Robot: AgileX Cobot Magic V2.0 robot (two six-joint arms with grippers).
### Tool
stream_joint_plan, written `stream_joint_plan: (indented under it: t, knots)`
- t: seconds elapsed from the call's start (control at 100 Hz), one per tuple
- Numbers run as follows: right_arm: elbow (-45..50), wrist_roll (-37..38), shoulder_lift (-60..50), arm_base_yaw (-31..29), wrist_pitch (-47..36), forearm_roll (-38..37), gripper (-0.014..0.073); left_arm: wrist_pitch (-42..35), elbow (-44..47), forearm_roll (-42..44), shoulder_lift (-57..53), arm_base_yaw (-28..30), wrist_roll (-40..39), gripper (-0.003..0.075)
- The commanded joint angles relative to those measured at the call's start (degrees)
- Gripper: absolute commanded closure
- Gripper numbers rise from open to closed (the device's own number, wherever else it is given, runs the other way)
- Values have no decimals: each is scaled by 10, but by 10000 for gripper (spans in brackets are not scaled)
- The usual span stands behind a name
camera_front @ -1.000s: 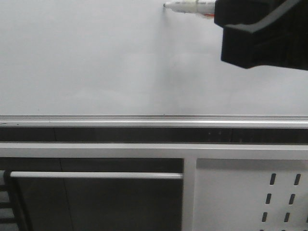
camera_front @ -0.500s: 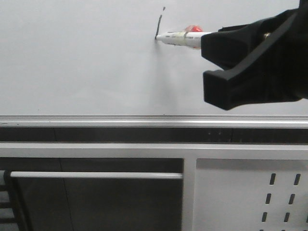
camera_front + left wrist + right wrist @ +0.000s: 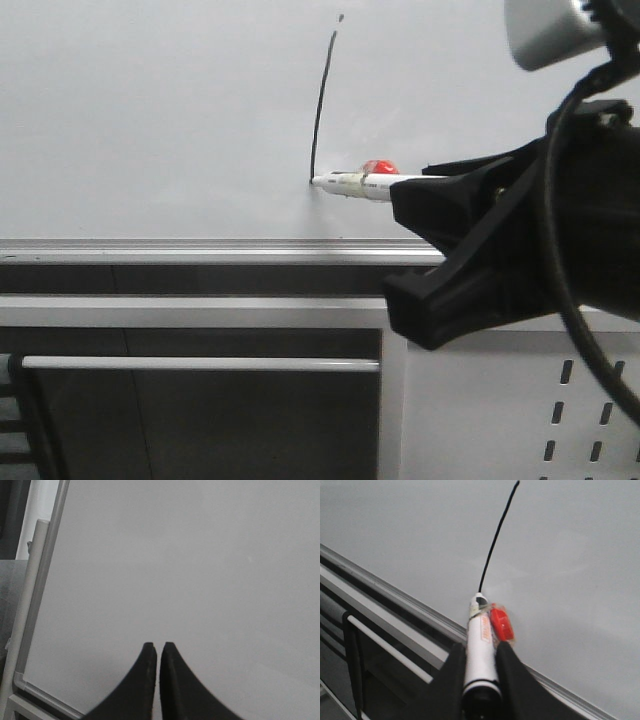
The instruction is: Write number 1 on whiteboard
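The right gripper (image 3: 425,195) is pinching a white marker (image 3: 365,184), its 2 black fingers (image 3: 455,672) pressed against either side of the barrel, as the right wrist view shows plainly. The marker lies nearly level, pointing toward the robot's left, and its tip touches the whiteboard (image 3: 150,120) right at the bottom end of the stroke. That stroke, the number 1 (image 3: 320,105), is a thin black line running almost straight up the board with a slight curve, and a tiny separate dot sits just above its top end. The lower end of the line stops a little above the silver rail (image 3: 180,249) that edges the board. A small red piece (image 3: 380,166) sits against the marker's barrel near the tip, and an orange label shows on the barrel in the wrist view. The left gripper (image 3: 157,650) faces a bare stretch of the same board, near its framed corner; its 2 dark fingers are pressed together with only a hairline gap and nothing between them. Below the board, on the right, there is a white perforated panel (image 3: 590,420), and on the left a pale horizontal bar (image 3: 200,364) crosses a dark opening.
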Motion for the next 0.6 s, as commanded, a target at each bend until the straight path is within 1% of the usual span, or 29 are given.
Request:
stream_joint_plan:
  t: [0.0, 0.14, 0.24, 0.32, 0.46, 0.59]
  knots:
    - [-13, 4, -5, -4, -46, 8, 644, -32, -14, 20, 11, 1, -5, 738]
    - [-13, 4, -6, 0, -66, 7, 644, -32, -14, 20, 11, 1, -5, 738]
    - [-5, 4, -14, 19, -87, 7, 644, -32, -14, 20, 11, 1, -5, 738]
    - [17, 4, -23, 50, -124, 11, 644, -32, -14, 20, 11, 1, -5, 738]
    - [56, 4, -56, 120, -124, 47, 644, -32, -14, 20, 11, 1, -5, 738]
    - [79, 4, -80, 180, -124, 104, 644, -32, -14, 20, 11, 1, -5, 738]
